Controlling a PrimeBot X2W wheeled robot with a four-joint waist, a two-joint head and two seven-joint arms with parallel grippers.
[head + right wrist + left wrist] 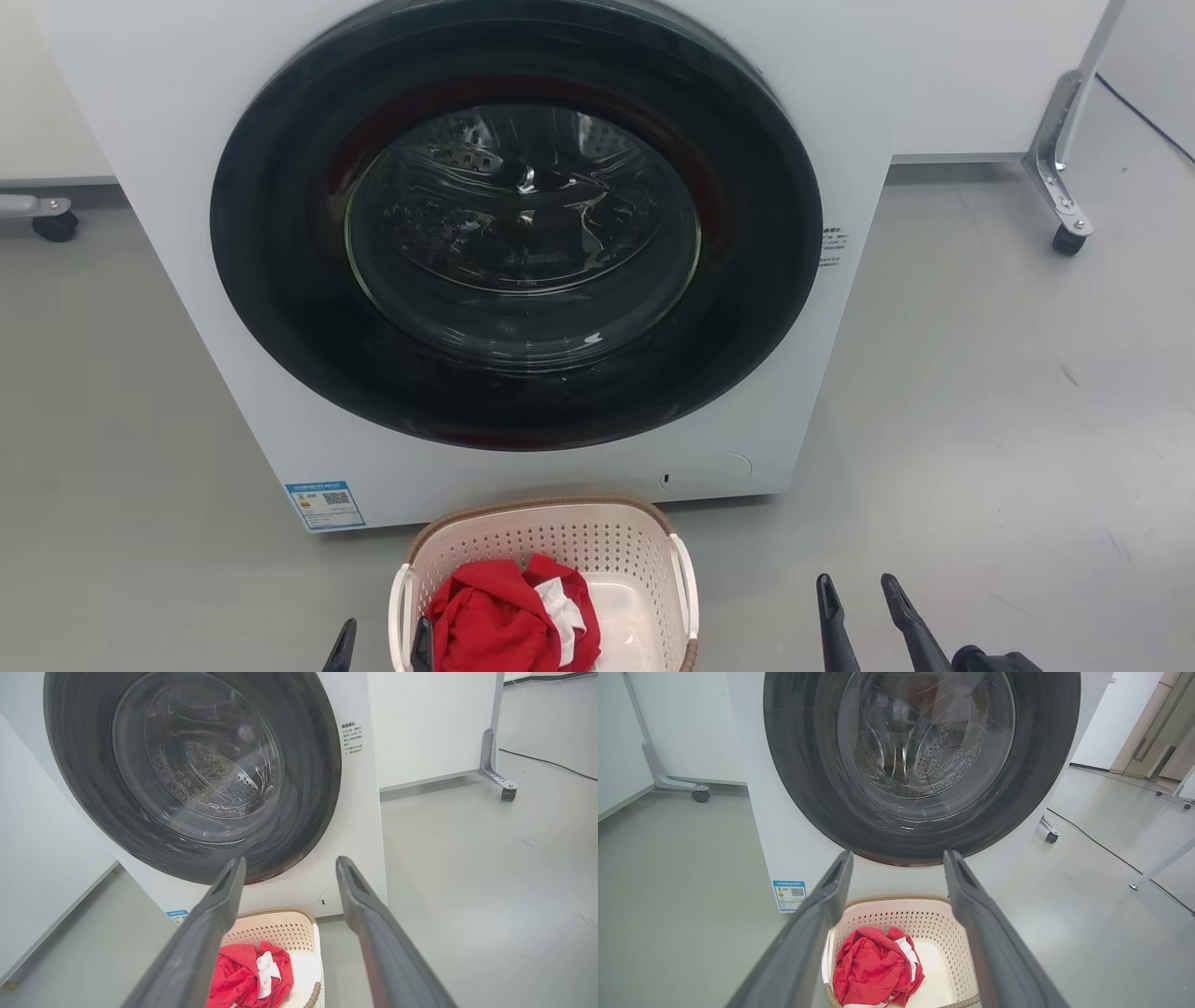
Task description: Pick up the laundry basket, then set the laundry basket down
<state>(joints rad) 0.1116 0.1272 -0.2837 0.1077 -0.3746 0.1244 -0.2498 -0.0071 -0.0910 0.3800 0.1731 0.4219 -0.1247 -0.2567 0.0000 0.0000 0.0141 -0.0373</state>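
Left gripper, jaws apart, points forward, higher than the cream-white perforated plastic laundry basket; right gripper points forward, jaws apart.

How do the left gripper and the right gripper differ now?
In the head view, the left gripper has a fingertip on each side of the left handle of the laundry basket; the right gripper stands clear of it, over floor. Less of the left gripper's fingers is in frame than the right gripper's. Both are open, holding nothing.

The laundry basket, clothes inside, stands before the washing machine.
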